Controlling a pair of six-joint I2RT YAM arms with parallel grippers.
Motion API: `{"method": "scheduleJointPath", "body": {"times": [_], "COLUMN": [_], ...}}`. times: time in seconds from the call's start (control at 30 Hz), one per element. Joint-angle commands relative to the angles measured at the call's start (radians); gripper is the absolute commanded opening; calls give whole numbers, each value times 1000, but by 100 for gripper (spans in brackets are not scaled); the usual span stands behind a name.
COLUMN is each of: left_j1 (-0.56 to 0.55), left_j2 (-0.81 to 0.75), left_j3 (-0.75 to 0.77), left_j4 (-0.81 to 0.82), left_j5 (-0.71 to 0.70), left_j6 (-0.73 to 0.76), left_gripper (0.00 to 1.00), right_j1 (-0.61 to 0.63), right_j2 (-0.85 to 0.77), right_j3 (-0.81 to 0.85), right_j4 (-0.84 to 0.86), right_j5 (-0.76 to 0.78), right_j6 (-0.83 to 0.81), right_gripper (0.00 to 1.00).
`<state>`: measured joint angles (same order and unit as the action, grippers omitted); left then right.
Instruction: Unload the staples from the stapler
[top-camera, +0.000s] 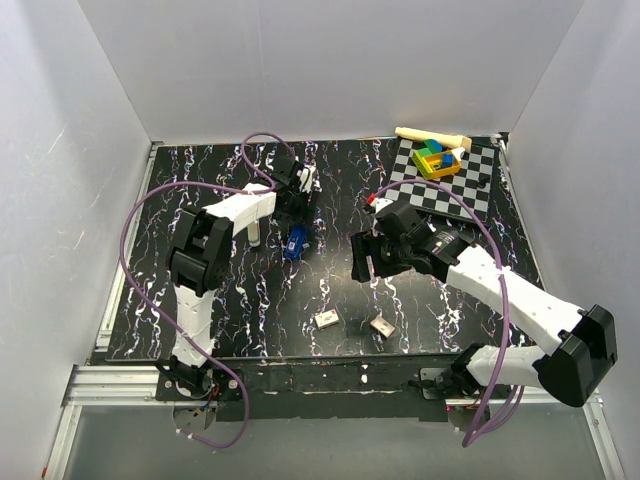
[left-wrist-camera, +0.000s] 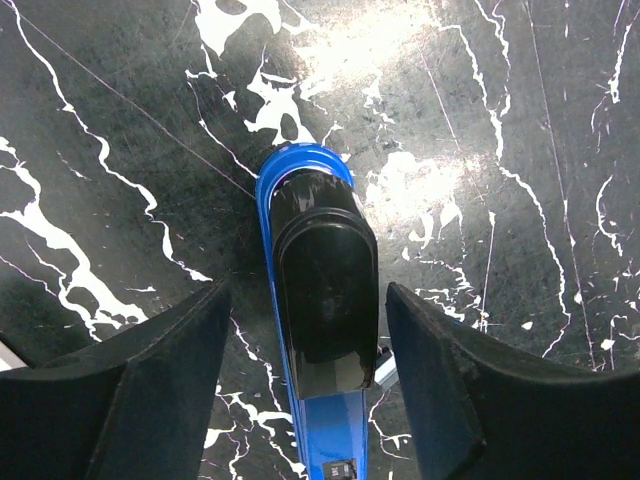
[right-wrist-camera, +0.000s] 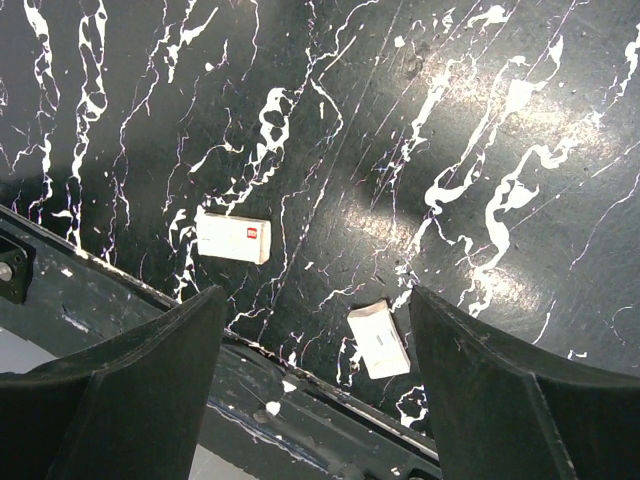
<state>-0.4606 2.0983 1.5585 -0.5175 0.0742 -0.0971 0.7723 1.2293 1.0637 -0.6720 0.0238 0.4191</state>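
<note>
The stapler (top-camera: 295, 242) lies on the black marbled table, left of centre. In the left wrist view it has a blue body and a glossy dark top (left-wrist-camera: 325, 290) and runs lengthwise between my fingers. My left gripper (left-wrist-camera: 305, 300) is open, one finger on each side of the stapler, not touching it. In the top view the left gripper (top-camera: 296, 212) hangs just above the stapler's far end. My right gripper (top-camera: 362, 262) is open and empty, above the table to the right of the stapler. In its own view the right gripper (right-wrist-camera: 310, 300) looks down near the table's front edge.
Two small white boxes (top-camera: 326, 319) (top-camera: 382, 325) lie near the front edge; they also show in the right wrist view (right-wrist-camera: 233, 237) (right-wrist-camera: 378, 339). A checkered board (top-camera: 470, 185) at the back right carries a colourful block toy (top-camera: 435, 160) and a wooden piece (top-camera: 430, 135).
</note>
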Motion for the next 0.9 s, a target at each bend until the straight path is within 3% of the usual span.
{"method": "scheduleJointPath", "body": {"times": [0.0,0.43,0.5,0.6,0.87], "left_j1": [-4,-39,-53,-70,-82], "left_j2": [-23,-52,-60,-73,-197], "left_j3": [25,23,23,25,-17], "left_j4": [5,5,7,7,10], "left_j5": [16,-57,-91,-143,-160], "left_j6": [27,62,68,80,80], "left_gripper": [58,45,35,1,0], "right_j1": [-4,-5,-4,-5,-5], "right_j2": [2,10,10,10,-19], "right_j3": [-13,-28,-27,-28,-16], "right_j4": [42,58,58,57,40], "right_j5": [-15,-61,-65,-68,-76], "right_j6": [3,15,15,18,23], "right_gripper": [82,79,79,79,78]}}
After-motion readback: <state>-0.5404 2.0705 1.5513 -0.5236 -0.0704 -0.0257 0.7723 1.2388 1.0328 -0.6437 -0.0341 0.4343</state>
